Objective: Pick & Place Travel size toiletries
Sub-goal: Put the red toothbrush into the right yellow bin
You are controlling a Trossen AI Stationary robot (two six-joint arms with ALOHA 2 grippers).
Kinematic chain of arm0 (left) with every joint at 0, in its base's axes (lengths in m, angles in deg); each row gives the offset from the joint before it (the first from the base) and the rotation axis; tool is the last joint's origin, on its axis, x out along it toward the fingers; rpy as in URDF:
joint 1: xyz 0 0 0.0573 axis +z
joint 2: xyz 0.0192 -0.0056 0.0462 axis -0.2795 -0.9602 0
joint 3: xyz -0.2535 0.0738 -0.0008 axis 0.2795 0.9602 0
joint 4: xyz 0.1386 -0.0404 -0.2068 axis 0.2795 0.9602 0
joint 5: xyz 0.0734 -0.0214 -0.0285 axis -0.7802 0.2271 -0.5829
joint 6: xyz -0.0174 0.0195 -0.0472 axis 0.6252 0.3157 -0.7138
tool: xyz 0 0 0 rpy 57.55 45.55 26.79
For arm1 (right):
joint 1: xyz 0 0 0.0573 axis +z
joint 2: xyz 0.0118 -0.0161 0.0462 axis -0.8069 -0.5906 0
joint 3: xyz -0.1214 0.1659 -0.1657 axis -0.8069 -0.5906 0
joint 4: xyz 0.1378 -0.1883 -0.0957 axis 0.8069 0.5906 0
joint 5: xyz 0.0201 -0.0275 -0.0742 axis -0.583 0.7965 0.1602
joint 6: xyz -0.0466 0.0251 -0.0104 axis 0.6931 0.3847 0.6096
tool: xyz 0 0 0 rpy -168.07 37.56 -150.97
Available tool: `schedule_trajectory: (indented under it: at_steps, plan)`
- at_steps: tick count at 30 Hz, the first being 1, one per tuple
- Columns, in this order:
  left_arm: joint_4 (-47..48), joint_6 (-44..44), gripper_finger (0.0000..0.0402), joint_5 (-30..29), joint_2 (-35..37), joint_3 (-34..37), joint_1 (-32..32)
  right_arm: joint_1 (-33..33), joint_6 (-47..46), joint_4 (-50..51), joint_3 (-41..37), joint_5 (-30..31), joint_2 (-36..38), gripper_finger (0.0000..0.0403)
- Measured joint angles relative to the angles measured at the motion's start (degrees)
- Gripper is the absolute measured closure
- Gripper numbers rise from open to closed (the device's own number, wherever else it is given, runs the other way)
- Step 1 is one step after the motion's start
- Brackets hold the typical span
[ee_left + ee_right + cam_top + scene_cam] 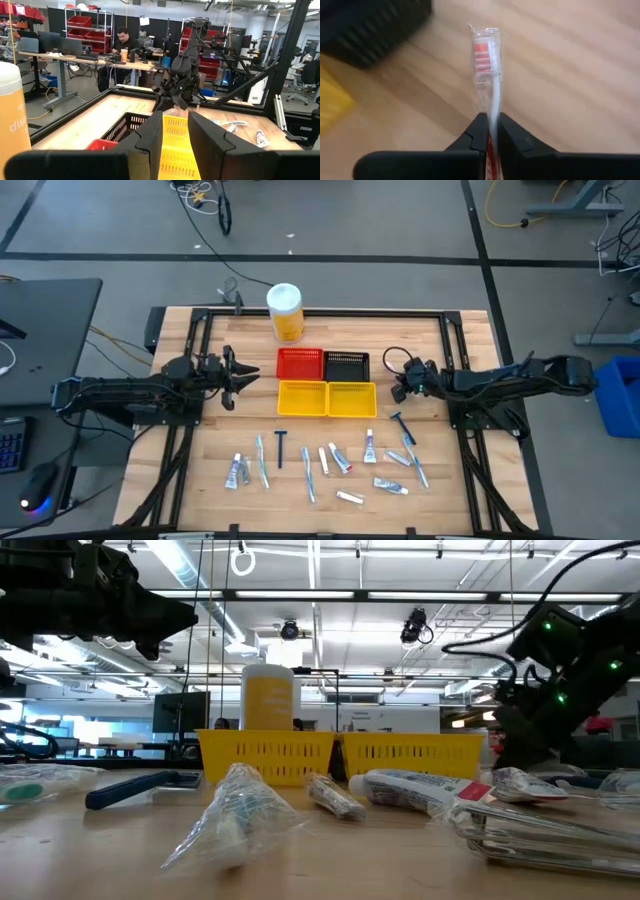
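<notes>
Right tool (490, 131) is clamped tight on a wrapped toothbrush (485, 65), gripping the white handle. The red-bristled head sticks straight out past the fingertips, inside clear wrap, w/ bare wood of the surface (570, 75) beyond it. In the high view this tool (403, 387) sits just right of the yellow basket (351, 398) and black basket (347, 365), close to their right edges, not touching as far as can be seen.

Rest of the toiletries (330, 460) lie in a loose row on the near side of both tools, spread along the front of the surface. Nearest the right tool is a blue razor (401, 423), just toward the front of it; tubes and more brushes run on toward the left. A second razor (281, 444) lies front-right of the left tool.

Left tool (243, 377) hangs left of the red basket (300, 363), fingers part open, holding nothing. Its wrist view looks between the fingers (210, 135) across the baskets to the right arm.

Farther back, a yellow canister (285, 312) stands behind the baskets. Beyond the surface, a person (123, 42) sits at a desk.
</notes>
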Motion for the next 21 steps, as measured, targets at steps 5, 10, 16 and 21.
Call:
schedule_trajectory:
  at_steps: [5, 10, 16, 21]
  plan:
    - [0.86, -0.18, 0.0302, 0.00, 0.00, 0.00, 0.02, 0.00, 4.44, 6.96, 6.13, 0.81, 2.40, 0.0379]
    - [0.94, -0.20, 0.0302, 0.00, 0.00, -0.01, 0.01, -0.01, 6.17, 19.24, 14.57, 5.19, 4.23, 0.0379]
    - [0.94, -0.20, 0.0302, 0.00, 0.00, -0.02, 0.00, 1.02, 13.88, 21.06, 23.86, 0.42, 4.38, 0.0379]
    - [0.79, -0.20, 0.0302, 0.00, 0.00, -0.02, 0.02, 3.36, 21.73, 10.90, 26.78, -14.69, 3.99, 0.0379]
